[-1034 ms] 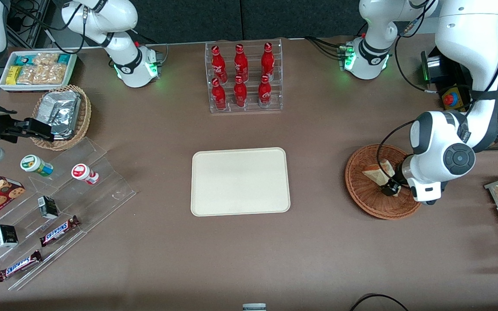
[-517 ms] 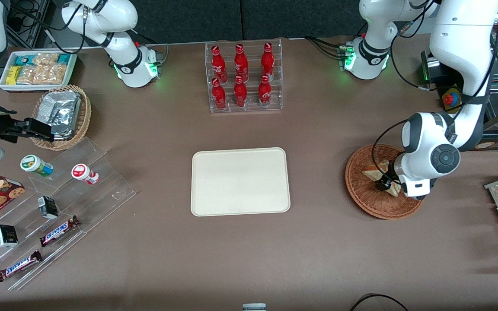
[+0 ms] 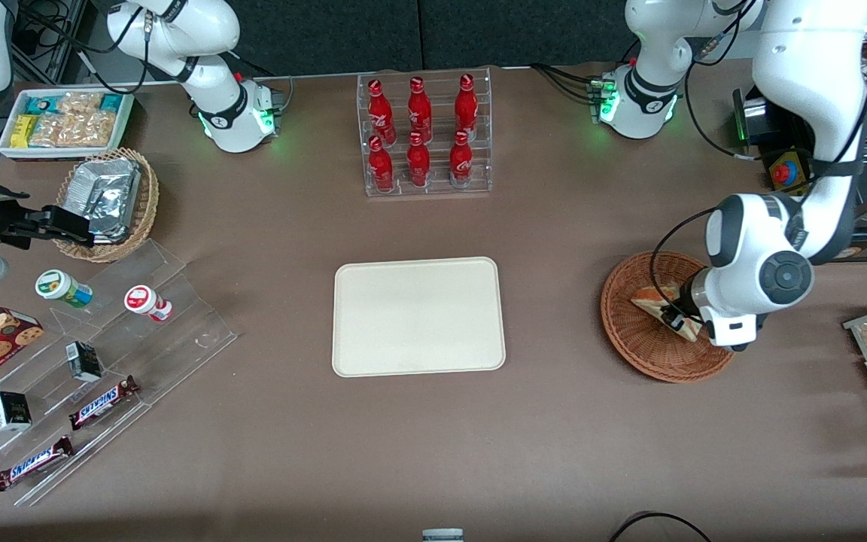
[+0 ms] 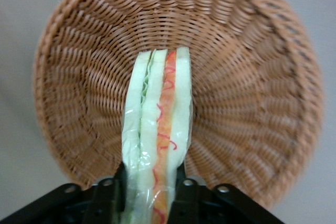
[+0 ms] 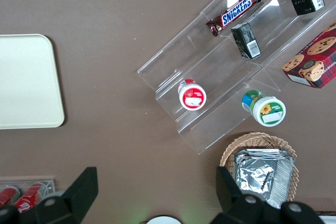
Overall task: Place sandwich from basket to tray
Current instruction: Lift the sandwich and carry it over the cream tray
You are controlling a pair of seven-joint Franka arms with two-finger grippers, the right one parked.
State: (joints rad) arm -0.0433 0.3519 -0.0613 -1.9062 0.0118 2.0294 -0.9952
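The claw (image 3: 676,319) is clenched on the sandwich (image 3: 656,299), its fingers (image 4: 107,198) pinching the flat bread faces so the wedge stands on edge, filling layers facing the wrist camera. The sandwich sits in the basket (image 3: 633,339), not yet lifted clear. The tray (image 3: 418,316) waits mid-bench, toward the parked arm's end.

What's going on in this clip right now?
The left arm's tool is shut on the sandwich, gripping the wedge on both faces in the reddish-brown basket. In the wrist view the sandwich still sits in the wicker, not yet lifted clear of the rim. The cream tray at the table's middle holds nothing yet.
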